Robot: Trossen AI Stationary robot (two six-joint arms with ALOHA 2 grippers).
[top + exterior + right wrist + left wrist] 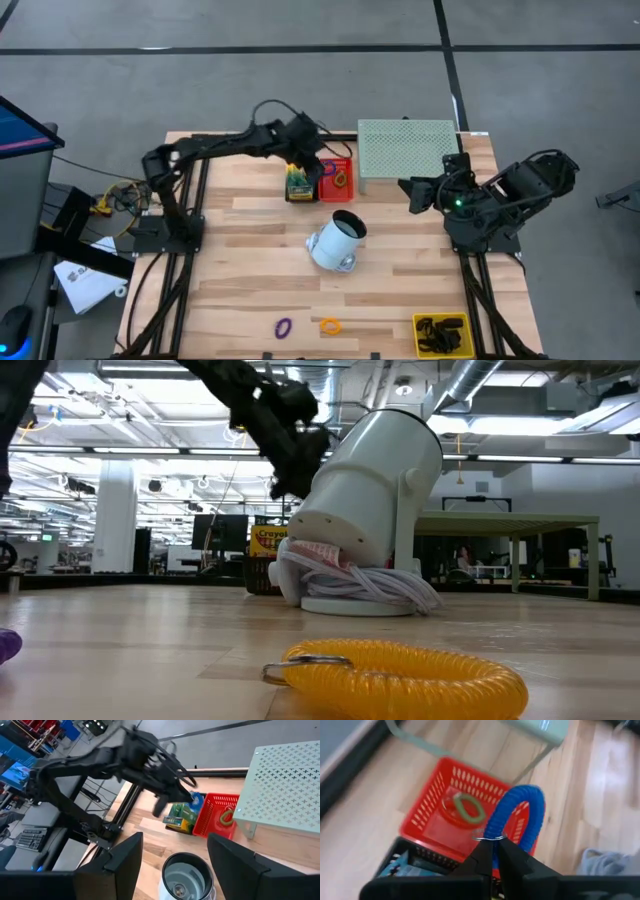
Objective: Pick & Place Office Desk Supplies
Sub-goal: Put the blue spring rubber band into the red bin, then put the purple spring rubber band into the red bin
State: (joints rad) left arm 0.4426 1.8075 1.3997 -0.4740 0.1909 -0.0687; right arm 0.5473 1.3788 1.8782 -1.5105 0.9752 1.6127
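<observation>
I see the wooden worktop [250,290] filling the lower centre of the high view, with both arms reaching in from its sides. A pale green perforated stand [406,150] sits at the upper right of the worktop. A white cylindrical lamp-like object [337,241] lies tilted near the middle, on a coil of white cord. Just left of the stand is a red basket [336,176], and a green ring [468,807] lies inside it. A yellow-green crayon box [298,183] stands against the basket's left side. At the lower right is a yellow tray [441,334] of black binder clips [440,328].

My left gripper [493,851] hangs above the red basket's edge, clenched on a blue coiled ring [517,817] that stands up from its fingertips over the basket. My right gripper [418,192] waits at the right of the worktop, just below the stand, its fingers spread and empty.

An orange coiled ring [330,325] and a purple ring [284,326] lie near the bottom edge, close together but apart.
</observation>
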